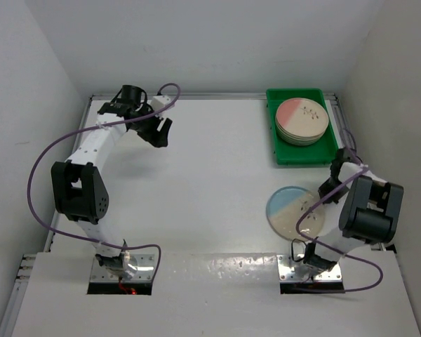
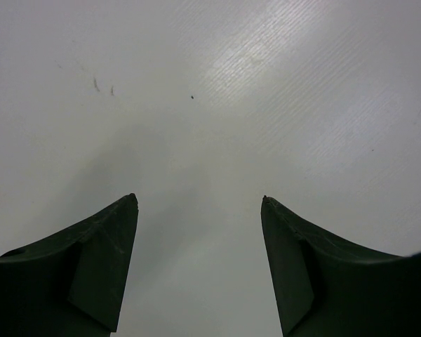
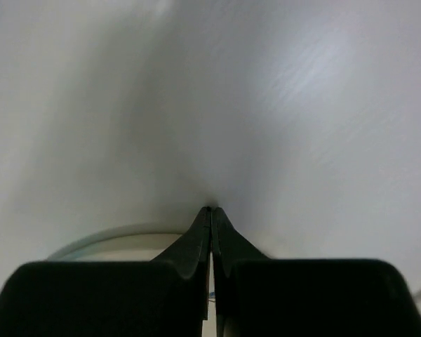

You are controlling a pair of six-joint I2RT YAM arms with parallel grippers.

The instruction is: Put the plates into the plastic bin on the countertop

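right gripper [image 3: 211,209] has its fingers pressed together, tips just past the rim of a blue-and-cream plate [image 1: 296,213] lying loose on the countertop [image 1: 210,182]. beyond it, stacked plates [image 1: 302,121] fill the plastic bin [image 1: 295,157]. left gripper [image 2: 200,200] hangs spread wide over bare surface, well apart.

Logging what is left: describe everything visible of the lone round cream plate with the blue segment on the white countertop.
The round cream plate looks ceramic, with a pale blue segment across its upper left and a small dark sprig right of centre. It lies flat, face up, on the white countertop, nearer the arm bases than the green plastic bin and apart from it. The right arm's purple cable crosses above it; whether it touches cannot be told.
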